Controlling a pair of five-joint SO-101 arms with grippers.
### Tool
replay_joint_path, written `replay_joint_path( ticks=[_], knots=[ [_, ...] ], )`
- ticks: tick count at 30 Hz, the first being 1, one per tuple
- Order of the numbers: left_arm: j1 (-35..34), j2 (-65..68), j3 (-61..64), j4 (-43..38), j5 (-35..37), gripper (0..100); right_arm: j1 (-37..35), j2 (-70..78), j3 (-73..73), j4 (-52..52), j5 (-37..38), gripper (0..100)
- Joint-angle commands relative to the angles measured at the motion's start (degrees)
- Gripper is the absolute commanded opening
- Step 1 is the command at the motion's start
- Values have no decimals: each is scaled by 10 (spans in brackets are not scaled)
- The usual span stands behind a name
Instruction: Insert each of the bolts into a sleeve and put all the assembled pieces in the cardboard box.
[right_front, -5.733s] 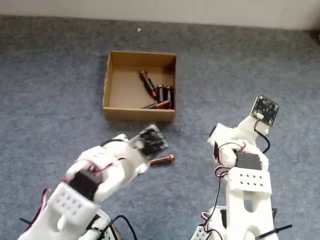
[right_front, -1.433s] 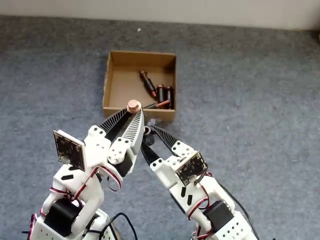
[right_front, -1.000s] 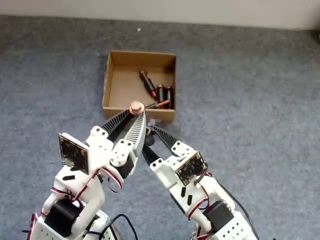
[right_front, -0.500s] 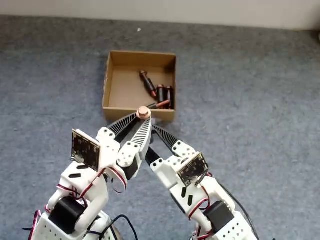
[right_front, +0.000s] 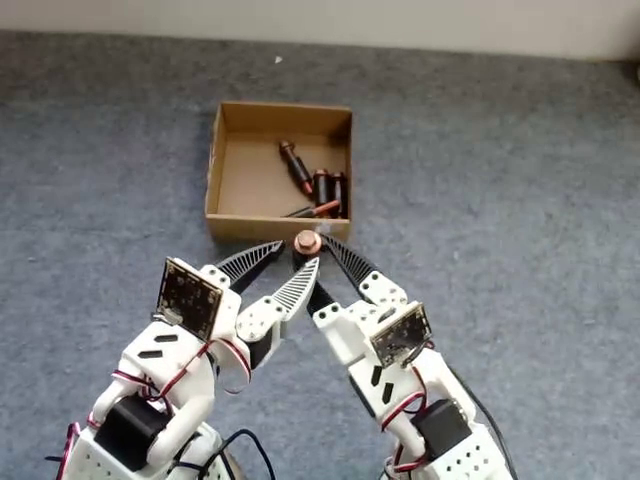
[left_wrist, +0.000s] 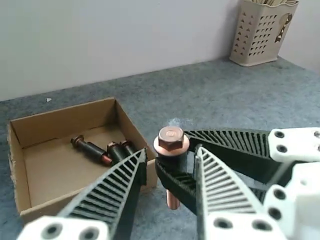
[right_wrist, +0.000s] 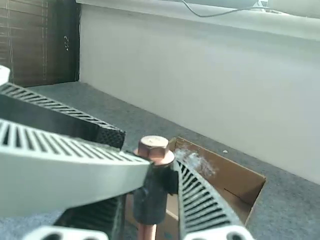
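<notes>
A copper-headed bolt (right_front: 307, 242) stands upright in a black sleeve (right_wrist: 150, 197) just in front of the cardboard box (right_front: 214, 170). My right gripper (right_front: 312, 264) is shut on the sleeve. In the left wrist view the bolt (left_wrist: 171, 141) pokes out below the sleeve, with the right gripper (left_wrist: 176, 172) clamped around it. My left gripper (right_front: 300, 252) is open, with its fingers (left_wrist: 120, 185) either side of the bolt head and not touching it. Several assembled pieces (right_front: 315, 186) lie in the box's right half.
Grey carpet covers the table on all sides of the box. A beige perforated holder (left_wrist: 260, 30) stands by the wall far behind. The box's left half (left_wrist: 45, 170) is bare cardboard. Both arms crowd the space in front of the box.
The left gripper carried the bolt right, over the sleeve in the right gripper, then opened. The bolt now sits in the sleeve. The right arm shifted a good way.
</notes>
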Motion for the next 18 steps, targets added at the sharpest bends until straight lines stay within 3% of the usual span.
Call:
replay_joint_path(
  ticks=[1, 6, 9, 14, 18],
  knots=[
    [4, 3, -5, 4, -28, 175, 29, -13, 58, -11, 2, 5],
    [4, 3, -9, 3, -30, 173, 96, -13, 58, 35, 2, 5],
    [-10, 3, -10, -4, -32, 122, 144, -13, 58, 69, 2, 5],
    [-90, 3, 7, -35, -140, 8, 189, -13, 58, 139, 4, 5],
    [-167, 3, 66, -38, -177, 20, 189, -12, 58, 163, 5, 5]
  ],
)
